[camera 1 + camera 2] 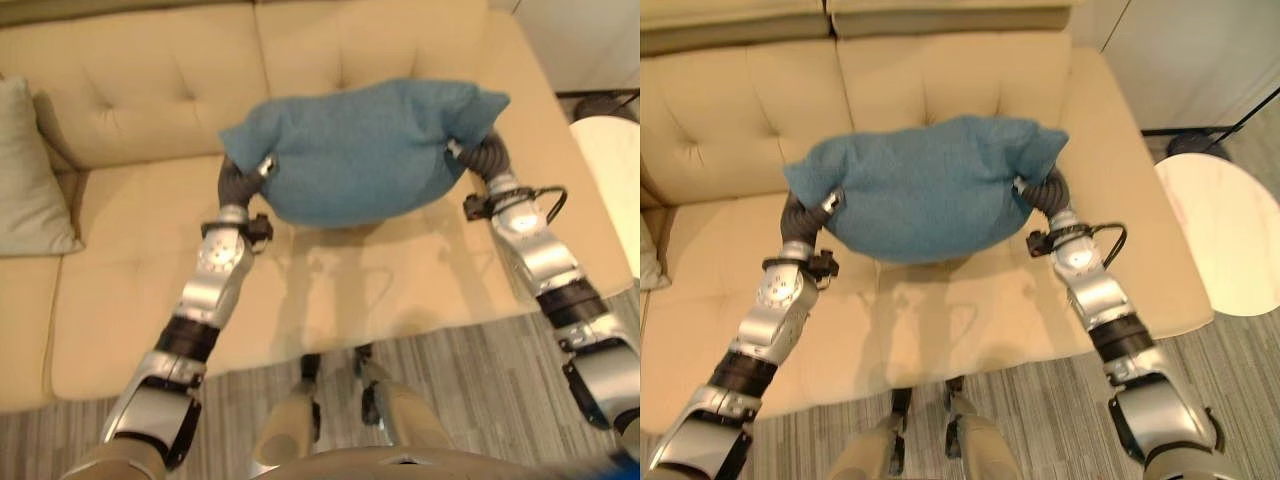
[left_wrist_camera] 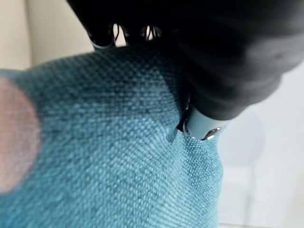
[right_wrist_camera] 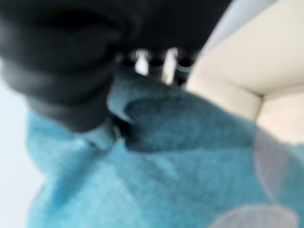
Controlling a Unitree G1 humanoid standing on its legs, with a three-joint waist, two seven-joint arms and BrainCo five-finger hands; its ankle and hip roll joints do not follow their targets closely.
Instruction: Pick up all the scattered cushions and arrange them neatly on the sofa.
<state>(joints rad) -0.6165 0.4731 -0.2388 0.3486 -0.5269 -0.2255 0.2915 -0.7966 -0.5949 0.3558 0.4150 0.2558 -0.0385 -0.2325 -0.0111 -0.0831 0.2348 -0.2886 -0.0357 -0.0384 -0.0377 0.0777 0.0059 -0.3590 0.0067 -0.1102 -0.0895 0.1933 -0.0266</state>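
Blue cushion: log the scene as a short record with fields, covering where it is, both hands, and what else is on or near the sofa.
held item: blue cushion, carried between both hands above the sofa seat
left hand: left hand pinching the cushion's edge, thumb pressed into the fabric
right hand: right hand at the opposite edge, thumb dug into the cloth
cushion contact: appears lifted clear of the seat
other cushion: pale cushion leaning at the sofa's left end
nearby: round white table by the right end of the sofa
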